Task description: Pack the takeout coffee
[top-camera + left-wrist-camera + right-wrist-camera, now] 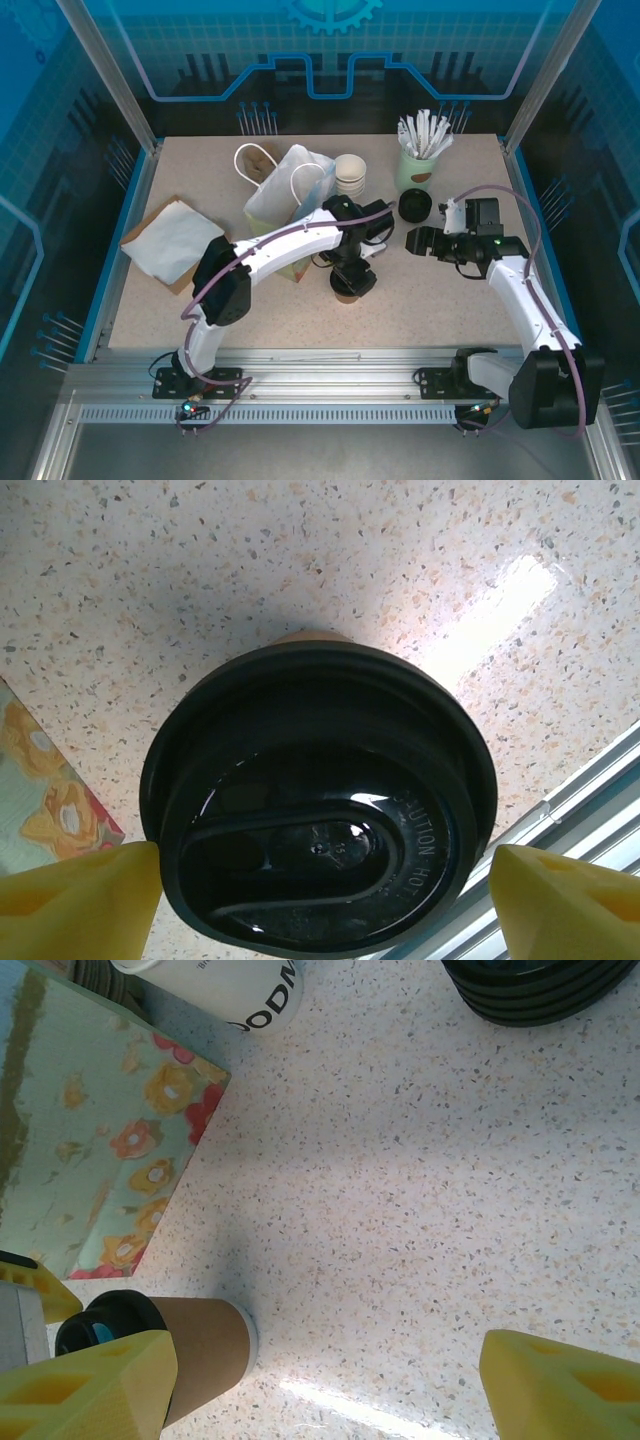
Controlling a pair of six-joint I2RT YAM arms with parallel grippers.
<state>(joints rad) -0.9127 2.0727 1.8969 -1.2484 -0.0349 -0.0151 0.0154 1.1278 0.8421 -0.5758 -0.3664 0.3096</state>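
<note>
The takeout coffee (346,294) is a brown paper cup with a black lid, standing upright on the speckled table just in front of the bag. In the left wrist view its lid (320,810) lies straight below, and my left gripper (325,900) is open with one yellow fingertip (85,895) on each side of the rim. The top view shows the left gripper (345,278) right over the cup. My right gripper (412,242) hangs open to the cup's right, with nothing between its fingers. In the right wrist view the cup (205,1350) is at lower left, beside the right gripper (325,1390).
A pale green floral gift bag (290,190) stands open behind the cup. A stack of white cups (350,175), a pale mug of stirrers (418,165) and a stack of black lids (414,205) sit at the back. Napkins (172,240) lie at the left.
</note>
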